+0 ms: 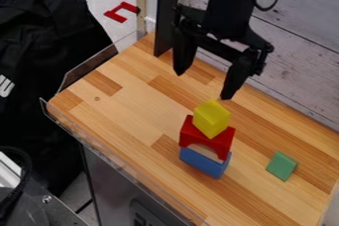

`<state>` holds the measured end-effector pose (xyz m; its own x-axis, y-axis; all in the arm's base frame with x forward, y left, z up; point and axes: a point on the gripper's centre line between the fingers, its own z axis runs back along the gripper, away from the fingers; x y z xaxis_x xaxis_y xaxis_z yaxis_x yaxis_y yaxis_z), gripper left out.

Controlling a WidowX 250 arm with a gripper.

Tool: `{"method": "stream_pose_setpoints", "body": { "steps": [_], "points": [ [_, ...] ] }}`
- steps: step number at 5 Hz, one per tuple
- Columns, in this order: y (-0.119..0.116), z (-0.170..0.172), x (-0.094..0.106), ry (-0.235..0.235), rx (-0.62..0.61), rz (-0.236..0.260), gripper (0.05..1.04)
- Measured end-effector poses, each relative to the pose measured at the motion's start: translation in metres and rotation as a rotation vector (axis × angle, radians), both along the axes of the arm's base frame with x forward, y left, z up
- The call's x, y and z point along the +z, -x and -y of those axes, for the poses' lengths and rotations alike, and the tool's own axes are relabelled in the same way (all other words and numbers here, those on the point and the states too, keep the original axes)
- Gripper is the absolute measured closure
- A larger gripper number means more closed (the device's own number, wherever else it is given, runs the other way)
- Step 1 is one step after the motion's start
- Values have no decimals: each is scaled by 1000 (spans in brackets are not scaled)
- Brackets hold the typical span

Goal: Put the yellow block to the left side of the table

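The black gripper (203, 84) is hanging down from the top of the view, over the far part of the wooden table (126, 106). It is in a released state, its two fingers standing wide apart. In the view, the tips are pointing down above the yellow block (212, 118), with the right-hand tip showing nearer to it; how high they are hanging over the table is hard to tell.

The yellow block is sitting at the top of a small stack, turned with an edge toward the camera. It is resting on the red arch (188, 132), which in turn is standing on the blue block (204, 163), its curved opening facing the near side. To the right of the stack and apart from it, the green block (282, 166) is lying on the table.

A clear guard (99, 66) is running along the table's left edge. Beyond it, black cloth (49, 61) is hanging at the left of the view, and a red bracket (114, 15) is showing near the top. Pale boards (295, 46) are standing behind the table.
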<state>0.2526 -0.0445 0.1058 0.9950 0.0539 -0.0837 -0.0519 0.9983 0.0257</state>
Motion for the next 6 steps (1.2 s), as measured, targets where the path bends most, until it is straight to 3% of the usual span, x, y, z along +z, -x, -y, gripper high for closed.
{"method": "stream_pose_setpoints", "body": {
  "steps": [3, 6],
  "points": [
    [1, 7, -15, 14, -59, -52, 83],
    [14, 6, -28, 13, -47, -147, 83]
  ]
}}
